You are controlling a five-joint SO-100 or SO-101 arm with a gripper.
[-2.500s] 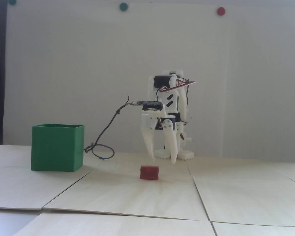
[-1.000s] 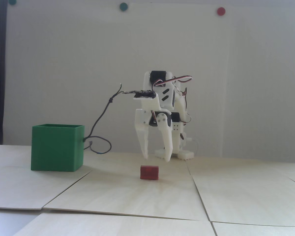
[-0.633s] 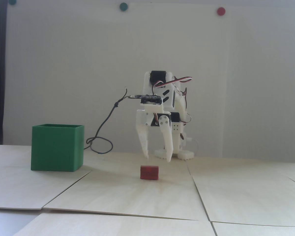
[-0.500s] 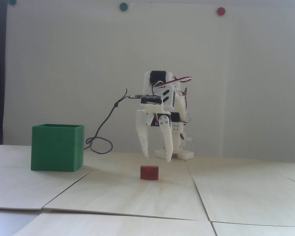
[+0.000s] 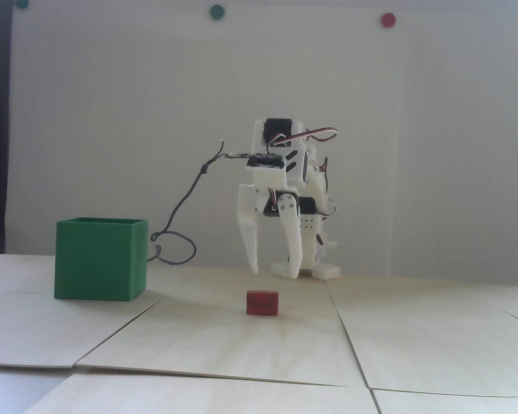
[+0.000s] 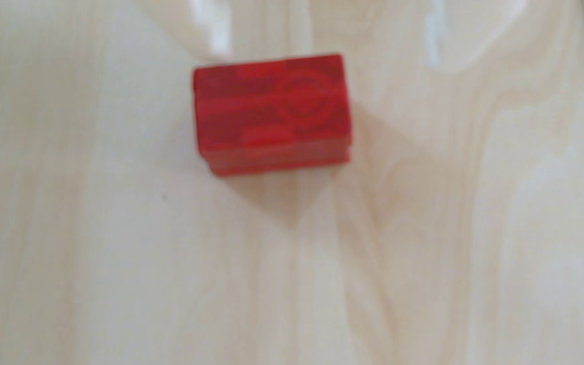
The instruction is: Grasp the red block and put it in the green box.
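We see a white printed arm (image 5: 285, 172) in the fixed view, its shell broken by black servo blocks and two slanted dark slots on one link. Red, white and dark servo wires loop out near the top joint. The gripper (image 5: 274, 274) has two long white tapered fingers (image 5: 250, 241), with a round pivot disc atop one. A small black camera board sits above it, trailing a thin dark cable (image 5: 181, 207). The white base (image 5: 323, 271) has ridged edges.

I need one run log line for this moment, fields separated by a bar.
phase: pre-grasp | gripper: open, empty, above red block | red block: on table, untouched | green box: left in fixed view, contents unseen
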